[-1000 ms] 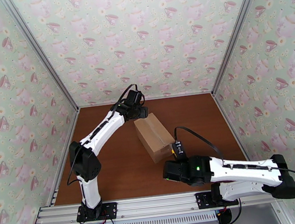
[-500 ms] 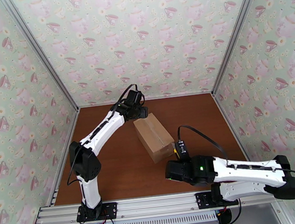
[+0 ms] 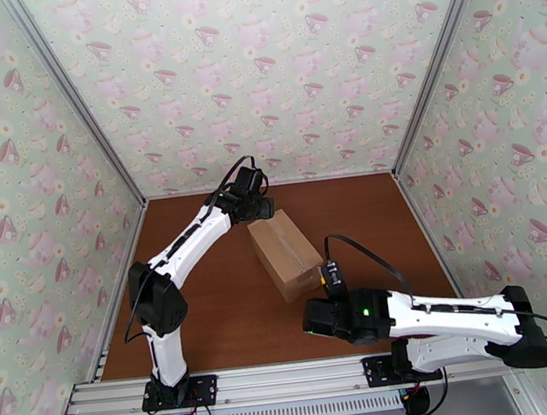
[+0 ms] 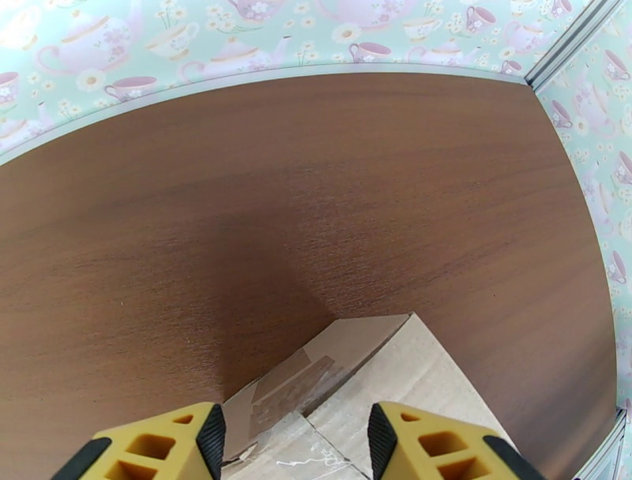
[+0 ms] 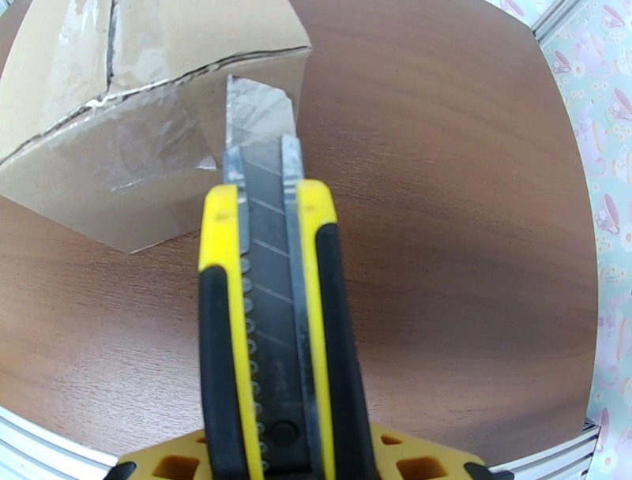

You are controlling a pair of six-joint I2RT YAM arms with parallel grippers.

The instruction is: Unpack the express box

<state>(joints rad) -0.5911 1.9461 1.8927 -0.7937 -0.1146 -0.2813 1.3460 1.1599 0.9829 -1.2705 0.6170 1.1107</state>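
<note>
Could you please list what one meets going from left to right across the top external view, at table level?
Left arm's elbow → express box → right gripper, holding the utility knife → right arm's white forearm. The left gripper is left out because it overlaps the box's far end.

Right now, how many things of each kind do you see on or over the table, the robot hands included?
Express box: 1
Utility knife: 1
Robot hands: 2, the left hand and the right hand
Total: 4
</note>
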